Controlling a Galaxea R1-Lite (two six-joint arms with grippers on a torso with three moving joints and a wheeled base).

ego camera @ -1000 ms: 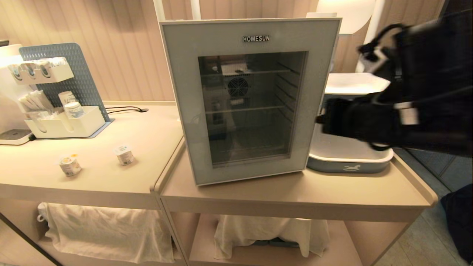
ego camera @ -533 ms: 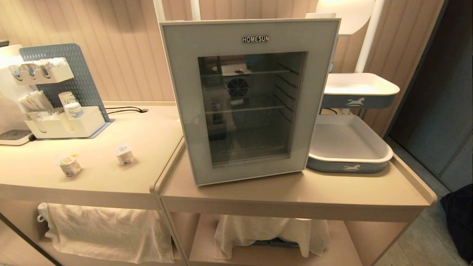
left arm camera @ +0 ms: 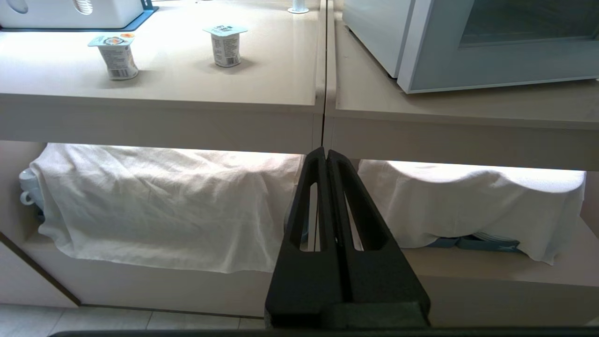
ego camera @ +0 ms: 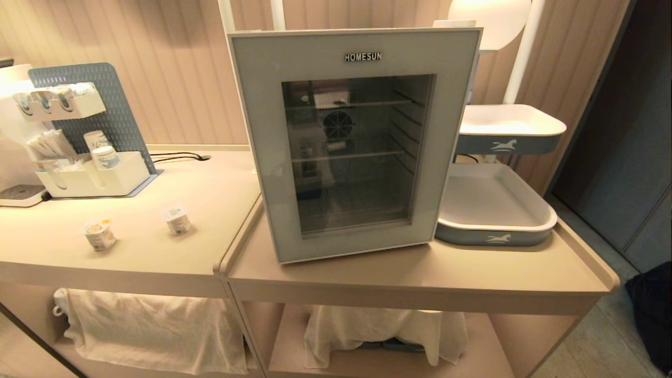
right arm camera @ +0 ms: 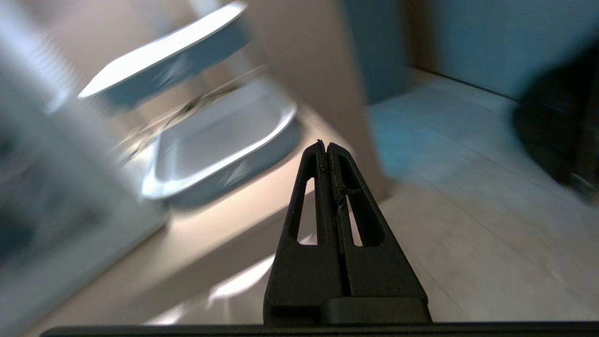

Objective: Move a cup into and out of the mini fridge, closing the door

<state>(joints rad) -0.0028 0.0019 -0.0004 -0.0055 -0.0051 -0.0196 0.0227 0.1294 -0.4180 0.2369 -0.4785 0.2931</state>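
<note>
A ribbed beige wall backs 2 adjoining beige counters [ego camera: 157, 262]; towel-draped shelves lie beneath them. Left gripper [left arm camera: 326, 152]: jaws pressed together, empty, parked low in front of the counter edge, level with the covered lower shelf. Right gripper [right arm camera: 326, 144]: jaws likewise closed on nothing, seen in its wrist view below and to the right of the counter, with the floor behind it; that view is smeared, consistent with an arm in motion.

What has changed: 1 second ago the right arm filled the right side of the head view, beside the fridge's right edge; it is now gone from that view entirely. The mini fridge [ego camera: 475, 68] stands on the right counter with the door [ego camera: 357, 142] shut flush, as it was before. Through the glass, wire shelves and a rear fan show, and no cup can be made out inside.

2 sealed yoghurt-style cups [ego camera: 98, 234] [ego camera: 177, 220] stand apart on the left counter, well clear of the fridge. A white organiser [ego camera: 89, 178] sits behind them, and 2 grey-and-white trays [ego camera: 496, 231] lie just right of the fridge.

Reading: with the door closed, cups outside and both arms withdrawn empty, the sequence appears either complete or at a rest point; which, the frames do not settle.
</note>
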